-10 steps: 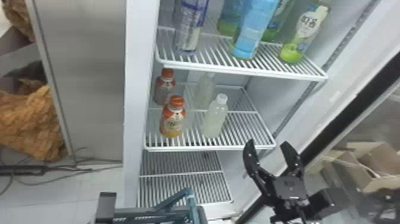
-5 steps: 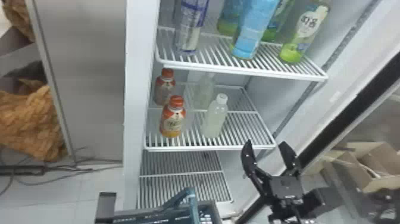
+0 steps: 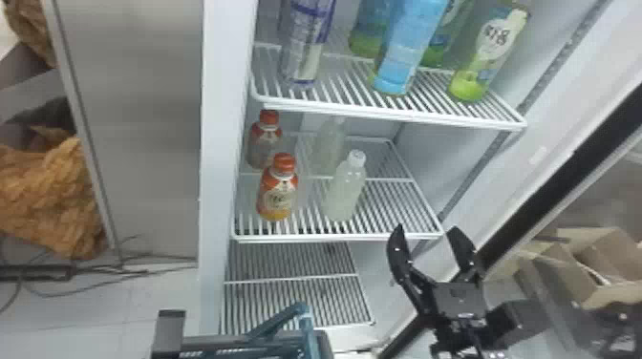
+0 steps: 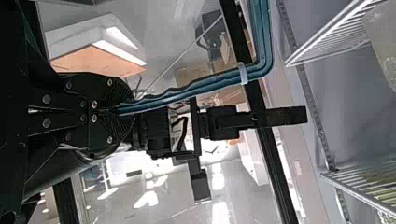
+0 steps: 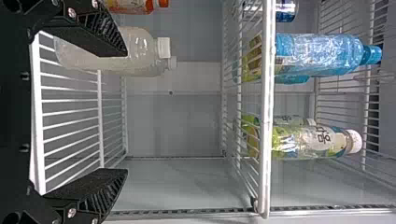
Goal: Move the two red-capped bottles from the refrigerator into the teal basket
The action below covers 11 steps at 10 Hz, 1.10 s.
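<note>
Side by side at the middle shelf's left end stand two red-capped bottles, the front one (image 3: 278, 193) with orange liquid, the rear one (image 3: 264, 143) partly behind it. My left gripper's dark body (image 3: 170, 334) is at the bottom edge; in the left wrist view my left gripper (image 4: 117, 110) is shut on nothing. My right gripper (image 3: 427, 234) stands open and empty, right of the bottles by the shelf's front right corner. In the right wrist view, my right gripper (image 5: 125, 112) has a red-capped bottle (image 5: 133, 5) beyond one finger.
Two pale white-capped bottles, one in front (image 3: 345, 188), stand right of the red-capped ones. Tall blue and green bottles fill the upper shelf (image 3: 396, 112). The fridge's left wall edge (image 3: 217, 143) is close beside the red-capped bottles. Cardboard boxes (image 3: 573, 267) lie outside at right.
My right gripper has shifted slightly to the left. The teal cable has moved slightly at the bottom edge. The bottles stay where they were.
</note>
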Tool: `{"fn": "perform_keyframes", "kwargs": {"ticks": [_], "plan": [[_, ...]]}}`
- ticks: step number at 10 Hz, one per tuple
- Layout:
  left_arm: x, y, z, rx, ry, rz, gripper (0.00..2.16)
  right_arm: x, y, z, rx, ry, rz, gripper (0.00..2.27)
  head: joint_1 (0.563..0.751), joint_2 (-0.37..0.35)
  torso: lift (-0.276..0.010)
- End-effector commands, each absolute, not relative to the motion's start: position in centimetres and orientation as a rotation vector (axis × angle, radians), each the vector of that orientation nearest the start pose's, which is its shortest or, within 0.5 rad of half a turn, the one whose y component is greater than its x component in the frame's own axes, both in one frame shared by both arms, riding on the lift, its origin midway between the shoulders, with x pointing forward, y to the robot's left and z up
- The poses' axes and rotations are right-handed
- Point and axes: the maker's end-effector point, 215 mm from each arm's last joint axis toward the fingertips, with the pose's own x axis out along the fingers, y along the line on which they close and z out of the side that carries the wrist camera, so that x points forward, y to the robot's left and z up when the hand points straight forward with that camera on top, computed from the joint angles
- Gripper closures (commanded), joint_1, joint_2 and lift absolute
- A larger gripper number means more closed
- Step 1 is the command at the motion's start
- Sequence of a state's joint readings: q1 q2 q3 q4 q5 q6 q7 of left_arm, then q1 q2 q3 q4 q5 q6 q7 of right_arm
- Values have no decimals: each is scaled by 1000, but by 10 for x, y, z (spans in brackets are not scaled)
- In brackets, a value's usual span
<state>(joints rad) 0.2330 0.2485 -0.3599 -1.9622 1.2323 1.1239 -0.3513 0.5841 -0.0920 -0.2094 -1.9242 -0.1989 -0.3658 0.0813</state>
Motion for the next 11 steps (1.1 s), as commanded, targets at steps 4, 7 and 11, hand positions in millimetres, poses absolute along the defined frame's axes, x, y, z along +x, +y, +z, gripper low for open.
{"fn": "perform_keyframes", "kwargs": {"ticks": [4,7,11], "plan": [[211,-109,-361,-961,1039,-1297,1134,403,-345,-313,-11,-162,-88,139,695,-350,-228],[212,-109,-360,-961,1037,-1299,1134,402,-345,-311,-10,-169,-89,139,695,-350,-228],[212,-109,-360,-961,1037,-1299,1134,402,-346,-311,-7,-172,-91,139,695,-350,-228]]}}
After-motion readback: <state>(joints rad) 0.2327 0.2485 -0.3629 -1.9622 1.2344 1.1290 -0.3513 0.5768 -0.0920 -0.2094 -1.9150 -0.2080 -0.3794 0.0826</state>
